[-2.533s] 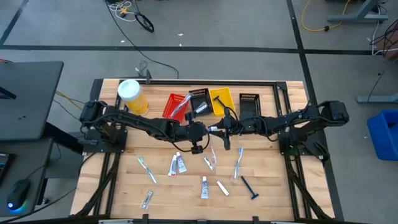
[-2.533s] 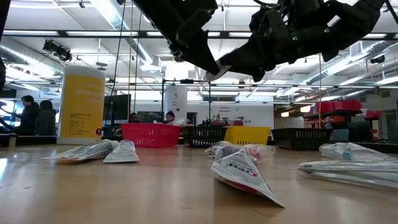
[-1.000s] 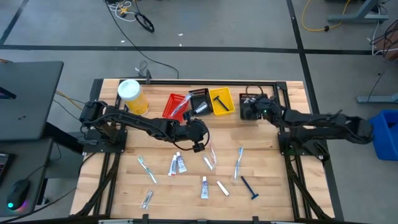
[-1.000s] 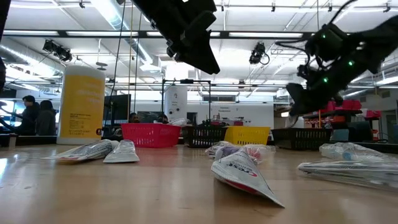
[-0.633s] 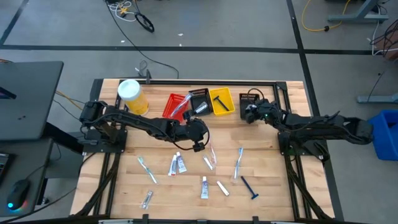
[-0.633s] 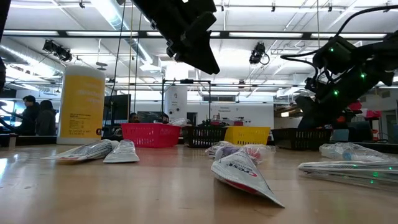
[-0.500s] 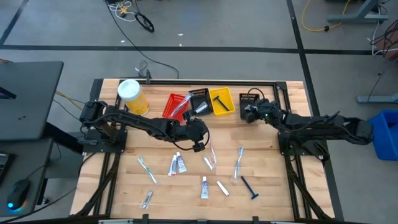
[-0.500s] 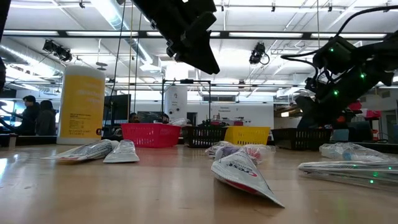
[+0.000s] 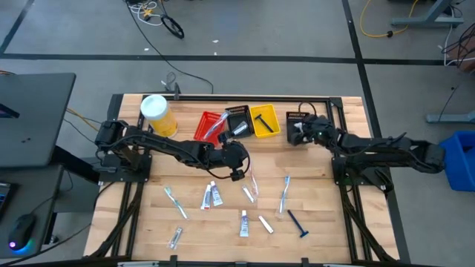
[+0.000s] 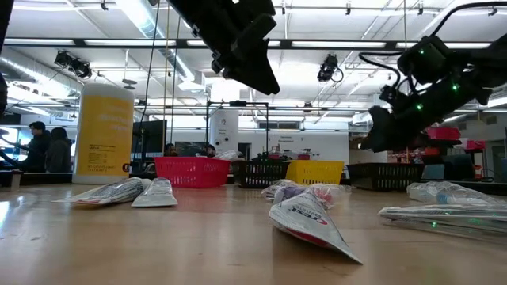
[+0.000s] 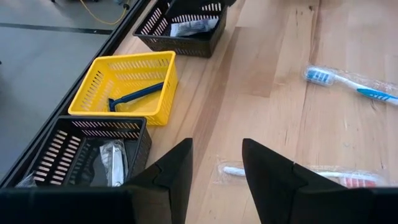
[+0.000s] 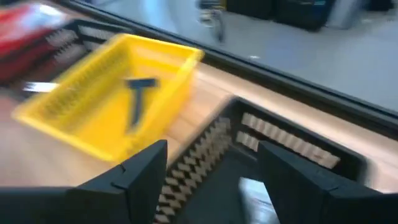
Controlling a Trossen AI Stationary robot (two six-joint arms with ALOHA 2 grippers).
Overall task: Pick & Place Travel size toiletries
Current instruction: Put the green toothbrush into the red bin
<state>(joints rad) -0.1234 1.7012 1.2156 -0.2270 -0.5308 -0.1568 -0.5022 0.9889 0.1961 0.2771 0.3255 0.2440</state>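
Note:
Toiletries lie loose on the wooden table: wrapped toothbrushes (image 9: 176, 202) (image 9: 284, 193), small tubes (image 9: 211, 195) (image 9: 243, 222), a dark blue razor (image 9: 298, 222) and a white packet (image 9: 265, 224). My left gripper (image 9: 236, 165) hangs open above the table's middle, over a wrapped toothbrush (image 11: 292, 175). My right gripper (image 9: 297, 132) is open above the rightmost black bin (image 9: 297, 121), and a white packet (image 12: 258, 194) lies inside it. Another razor (image 11: 134, 96) rests in the yellow bin (image 9: 263, 121).
Along the far edge stand a red bin (image 9: 209, 126), a black bin (image 9: 237, 121) holding packets, the yellow bin and the right black bin. A big yellow canister (image 9: 157, 115) with a white lid stands far left. Bare wood shows between the arms and along the right side.
My right gripper, which was at the table's middle beside the left one 2.5 s ago, has moved over to the rightmost black bin. It has dipped a little toward the bin and risen again. The left arm and the loose items have kept still.

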